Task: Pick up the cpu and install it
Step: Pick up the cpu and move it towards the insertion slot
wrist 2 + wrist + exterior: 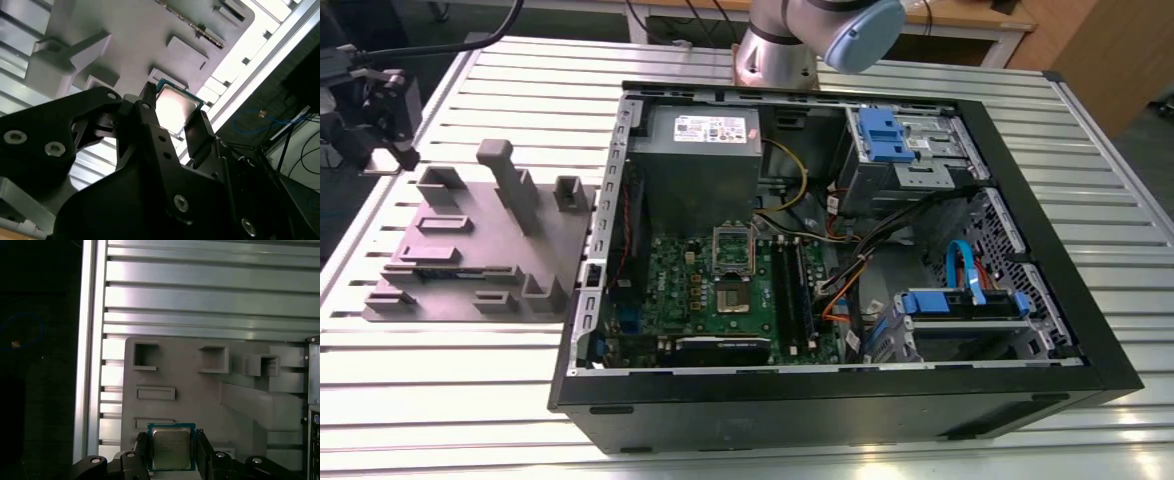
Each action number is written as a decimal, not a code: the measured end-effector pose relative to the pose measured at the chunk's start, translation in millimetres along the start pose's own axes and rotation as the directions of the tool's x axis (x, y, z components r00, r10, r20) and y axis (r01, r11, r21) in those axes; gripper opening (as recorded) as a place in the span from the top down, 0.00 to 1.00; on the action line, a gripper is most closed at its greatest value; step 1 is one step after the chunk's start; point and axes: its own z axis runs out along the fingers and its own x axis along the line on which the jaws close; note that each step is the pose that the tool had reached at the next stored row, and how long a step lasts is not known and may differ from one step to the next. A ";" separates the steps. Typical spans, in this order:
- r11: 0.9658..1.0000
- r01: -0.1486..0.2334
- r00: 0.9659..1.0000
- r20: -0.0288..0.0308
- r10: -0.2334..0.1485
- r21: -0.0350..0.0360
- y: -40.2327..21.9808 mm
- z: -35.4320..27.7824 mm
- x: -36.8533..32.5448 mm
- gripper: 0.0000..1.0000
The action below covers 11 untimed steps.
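The cpu [171, 448], a small square chip with a shiny metal top and a green rim, sits between my gripper's two black fingers [141, 450] in both wrist views. The fingers press against its opposite edges, so the gripper [171, 440] is shut on it, and it hangs above the grey fixture plate [200, 405]. In the second wrist view the cpu [175, 106] shows between the fingertips [199, 132]. In the exterior view my gripper [394, 140] is at the far left, over the table beside the fixture [480, 240]. The motherboard socket [732, 292] lies inside the open computer case.
The open black computer case [841, 390] takes up the middle and the exterior view's right, with a grey power-supply box [700, 150], blue drive brackets [887, 135] and loose cables. The fixture carries tall grey posts [507, 185]. The ribbed metal table [454, 360] ends close to the gripper.
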 end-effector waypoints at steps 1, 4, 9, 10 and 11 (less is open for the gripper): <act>1.000 0.000 1.000 -0.002 0.000 0.000 0.0 0.0 -1.1 0.53; 1.000 0.000 1.000 -0.009 0.000 0.000 -0.1 0.1 -5.3 0.53; 1.000 0.000 1.000 -0.012 0.000 0.000 -0.2 0.1 -6.4 0.53; 1.000 0.000 1.000 -0.012 0.000 0.000 -0.2 0.1 -6.4 0.53; 1.000 0.000 1.000 -0.012 0.000 0.000 -0.2 0.1 -6.4 0.53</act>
